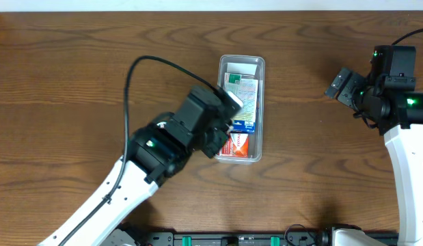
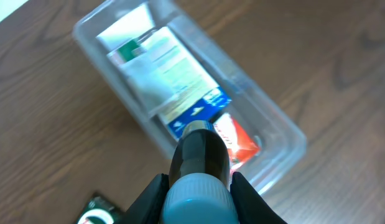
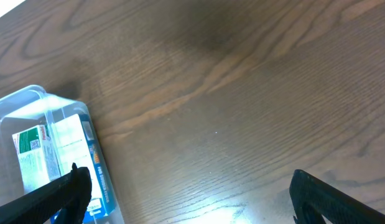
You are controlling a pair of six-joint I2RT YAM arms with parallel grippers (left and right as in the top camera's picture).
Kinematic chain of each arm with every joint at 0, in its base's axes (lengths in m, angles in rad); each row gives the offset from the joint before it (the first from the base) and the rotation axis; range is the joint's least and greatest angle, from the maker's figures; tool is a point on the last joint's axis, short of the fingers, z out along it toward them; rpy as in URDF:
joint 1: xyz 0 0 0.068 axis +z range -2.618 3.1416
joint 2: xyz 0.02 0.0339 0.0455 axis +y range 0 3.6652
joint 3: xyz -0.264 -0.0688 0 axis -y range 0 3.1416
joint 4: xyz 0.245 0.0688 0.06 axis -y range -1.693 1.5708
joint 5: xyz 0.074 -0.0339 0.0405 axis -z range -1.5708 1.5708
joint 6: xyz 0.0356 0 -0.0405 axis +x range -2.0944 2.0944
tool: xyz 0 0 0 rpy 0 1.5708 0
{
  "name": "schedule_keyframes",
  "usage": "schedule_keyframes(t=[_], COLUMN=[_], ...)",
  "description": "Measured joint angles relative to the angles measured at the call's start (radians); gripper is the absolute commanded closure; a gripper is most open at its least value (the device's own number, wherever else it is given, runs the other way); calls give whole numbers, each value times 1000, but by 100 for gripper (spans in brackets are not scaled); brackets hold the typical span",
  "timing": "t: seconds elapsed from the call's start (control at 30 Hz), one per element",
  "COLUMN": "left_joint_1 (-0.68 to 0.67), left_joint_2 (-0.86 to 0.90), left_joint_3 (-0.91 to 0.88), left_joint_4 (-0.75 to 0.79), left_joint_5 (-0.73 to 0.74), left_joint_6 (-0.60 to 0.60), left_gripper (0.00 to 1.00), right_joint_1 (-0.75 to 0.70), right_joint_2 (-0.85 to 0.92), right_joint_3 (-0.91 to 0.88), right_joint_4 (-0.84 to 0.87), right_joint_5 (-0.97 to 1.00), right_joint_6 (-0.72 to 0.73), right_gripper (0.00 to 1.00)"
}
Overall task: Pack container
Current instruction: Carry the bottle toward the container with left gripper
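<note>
**Tight drop over a crowded tub**

Left gripper [image 2: 199, 186] clamped on a dark cylinder [image 2: 201, 152] with a pale blue-grey end, poised over the near end of the container [image 2: 285, 134]. Container lying mid-table, already carrying a white and green box [image 2: 127, 43], a blue-edged box [image 2: 186, 93] and a red packet [image 2: 241, 140]. Right gripper [image 1: 342, 85] spread wide, well apart to the right, holding nothing.

Risk of a bounce off the red packet and over the rim on an early release. Risk of a shove to the tub (clear plastic, likely light) from an off-centre descent onto the near wall. Little free floor left for a round thing prone to rolling.

Cylinder hard to identify: possibly a marker or small tube, no label showing. Finger roots cut off by the bottom edge of the left wrist view. Grip buried under the arm in the overhead view. Floor beneath the boxes out of sight.
</note>
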Motion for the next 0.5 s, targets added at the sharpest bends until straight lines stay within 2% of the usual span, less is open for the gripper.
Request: schedule_keyframes(t=[0.23,0.37,0.5], left_joint_1=[-40,-40,-40], left_joint_2=[29,113,212], left_joint_3=[0,0,0], left_joint_4=[10,58,124], left_joint_5=[0,0,0], left_joint_6=[90,162,258], left_gripper=[81,89,90], right_joint_1=[0,0,0], right_joint_2=[0,0,0], right_joint_3=[0,0,0], right_joint_4=[0,0,0], right_joint_5=[0,0,0], right_joint_6=[0,0,0], right_gripper=[1,1,1])
